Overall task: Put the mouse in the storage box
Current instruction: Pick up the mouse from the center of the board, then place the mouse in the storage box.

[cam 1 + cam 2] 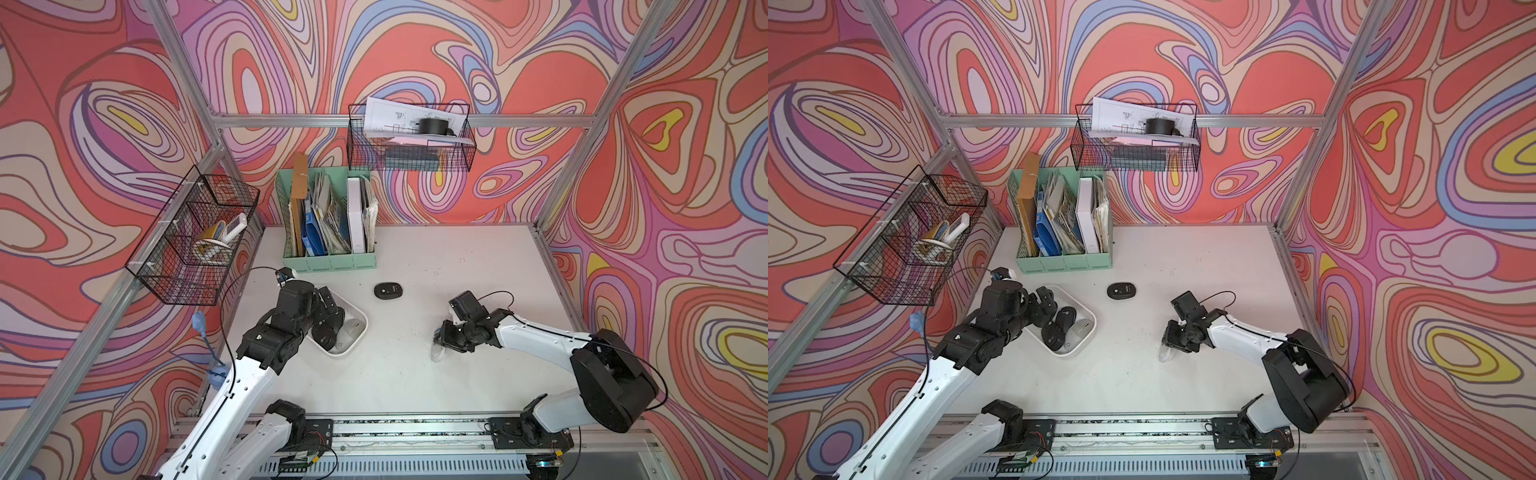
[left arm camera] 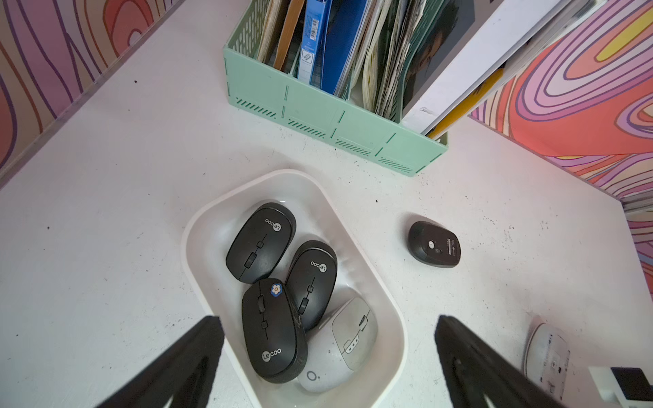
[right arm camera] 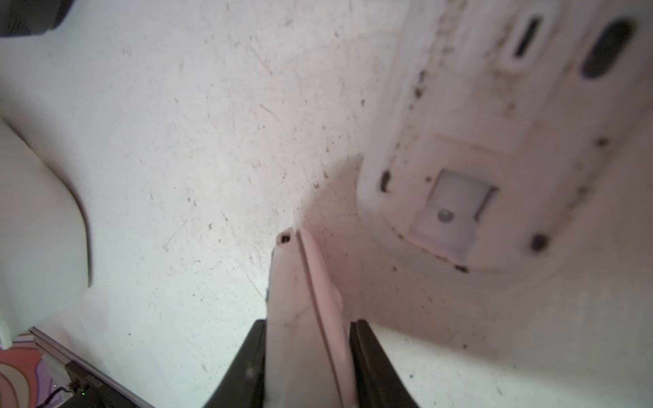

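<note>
Seeing a white storage box (image 2: 203,254) under the left claw (image 2: 327,319): three black mice (image 2: 259,243), one grey mouse (image 2: 339,349). Mint-green organiser (image 2: 311,109) past it, swirly red-pink-purple walls (image 2: 583,88), white table (image 2: 106,212).

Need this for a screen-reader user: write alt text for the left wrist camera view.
A white storage box holds three black mice and one pale grey mouse, seen past the open left gripper. A fourth black mouse lies upside down on the table beside the box, and a mint-green file organiser stands beyond.
</note>
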`<state>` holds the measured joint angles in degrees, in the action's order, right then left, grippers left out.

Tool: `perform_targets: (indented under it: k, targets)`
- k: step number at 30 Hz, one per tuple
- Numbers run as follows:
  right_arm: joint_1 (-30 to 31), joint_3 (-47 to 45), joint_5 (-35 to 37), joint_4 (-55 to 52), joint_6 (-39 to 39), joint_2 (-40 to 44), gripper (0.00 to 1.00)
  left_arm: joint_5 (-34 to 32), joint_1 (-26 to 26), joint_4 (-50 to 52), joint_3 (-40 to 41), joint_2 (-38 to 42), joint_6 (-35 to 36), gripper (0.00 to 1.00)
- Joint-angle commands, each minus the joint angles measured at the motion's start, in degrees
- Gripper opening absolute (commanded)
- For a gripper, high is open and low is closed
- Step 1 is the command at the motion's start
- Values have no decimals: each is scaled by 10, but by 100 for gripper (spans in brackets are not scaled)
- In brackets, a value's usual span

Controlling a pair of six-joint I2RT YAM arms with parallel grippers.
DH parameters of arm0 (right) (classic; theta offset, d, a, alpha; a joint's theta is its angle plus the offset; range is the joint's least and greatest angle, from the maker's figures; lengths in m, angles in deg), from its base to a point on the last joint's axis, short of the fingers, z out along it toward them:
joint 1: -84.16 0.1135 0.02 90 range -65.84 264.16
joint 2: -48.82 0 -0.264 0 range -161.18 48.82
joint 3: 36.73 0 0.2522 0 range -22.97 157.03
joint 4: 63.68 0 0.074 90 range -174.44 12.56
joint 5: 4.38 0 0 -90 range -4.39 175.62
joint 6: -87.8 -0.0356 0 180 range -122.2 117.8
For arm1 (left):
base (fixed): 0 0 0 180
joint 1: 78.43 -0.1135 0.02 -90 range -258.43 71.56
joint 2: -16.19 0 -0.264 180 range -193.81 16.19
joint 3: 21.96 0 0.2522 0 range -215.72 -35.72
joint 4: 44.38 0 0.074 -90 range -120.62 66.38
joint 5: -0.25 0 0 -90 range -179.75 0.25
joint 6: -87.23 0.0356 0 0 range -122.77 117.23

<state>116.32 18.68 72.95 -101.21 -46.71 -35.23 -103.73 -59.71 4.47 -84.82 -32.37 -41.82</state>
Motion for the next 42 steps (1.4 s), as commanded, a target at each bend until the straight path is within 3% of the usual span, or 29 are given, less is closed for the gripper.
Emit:
perform_targets:
  k: [1, 6, 12, 19, 27, 42]
  targets:
    - [-2, 27, 19, -27, 12, 7, 25, -18, -3, 3, -4, 13, 0, 99]
    - [10, 69, 38, -55, 27, 11, 24, -34, -3, 12, -9, 27, 2, 99]
    - [71, 160, 85, -84, 49, -21, 23, -63, -3, 26, -20, 57, 8, 99]
    - [142, 304, 104, -92, 81, -122, 22, -109, -3, 34, -21, 105, 14, 99]
    - [180, 432, 108, -110, 112, -211, 21, -135, -3, 48, -22, 135, 13, 99]
    - [268, 736, 202, -200, 244, -431, 21, -209, -3, 66, -17, 209, 13, 99]
